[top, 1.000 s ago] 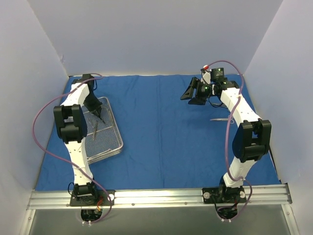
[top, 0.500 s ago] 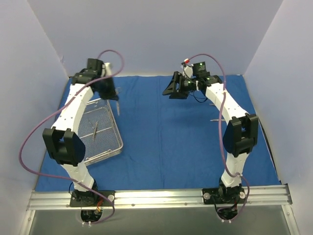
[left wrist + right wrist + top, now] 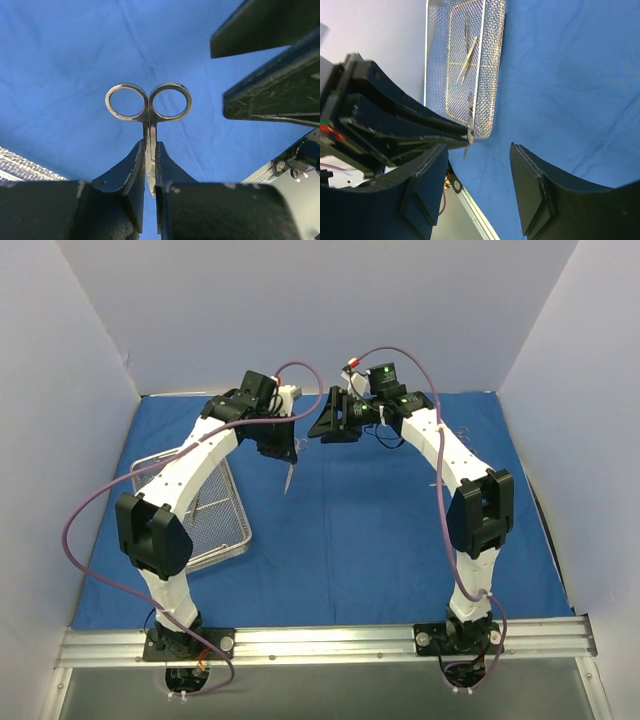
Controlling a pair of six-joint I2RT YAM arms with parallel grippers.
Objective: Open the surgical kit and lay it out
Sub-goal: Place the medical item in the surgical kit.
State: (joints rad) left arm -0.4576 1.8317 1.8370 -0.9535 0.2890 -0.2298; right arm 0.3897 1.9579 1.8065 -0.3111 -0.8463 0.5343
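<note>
The royal-blue cloth wrap [image 3: 360, 520] lies spread flat over the table. The silver wire-mesh tray [image 3: 232, 502] rests on it at the left, with thin silver instruments [image 3: 203, 506] inside. My left gripper [image 3: 283, 447] hangs above the cloth at the back middle, shut on a pair of scissors [image 3: 289, 478] whose point hangs down. In the left wrist view the fingers [image 3: 130, 167] clamp the blades and the ring handles [image 3: 148, 102] stick out past them. My right gripper [image 3: 322, 427] is open just to the right, facing the scissors [image 3: 469, 134] without touching them.
White walls close in the back and both sides. A metal rail [image 3: 330, 640] with the arm bases runs along the near edge. The tray [image 3: 490, 65] with its instruments [image 3: 468, 60] shows beyond the left gripper in the right wrist view.
The left arm lifted the scissors out of the tray and swung them right to the back middle. The right arm swung left to meet them, its jaws narrowing slightly.
</note>
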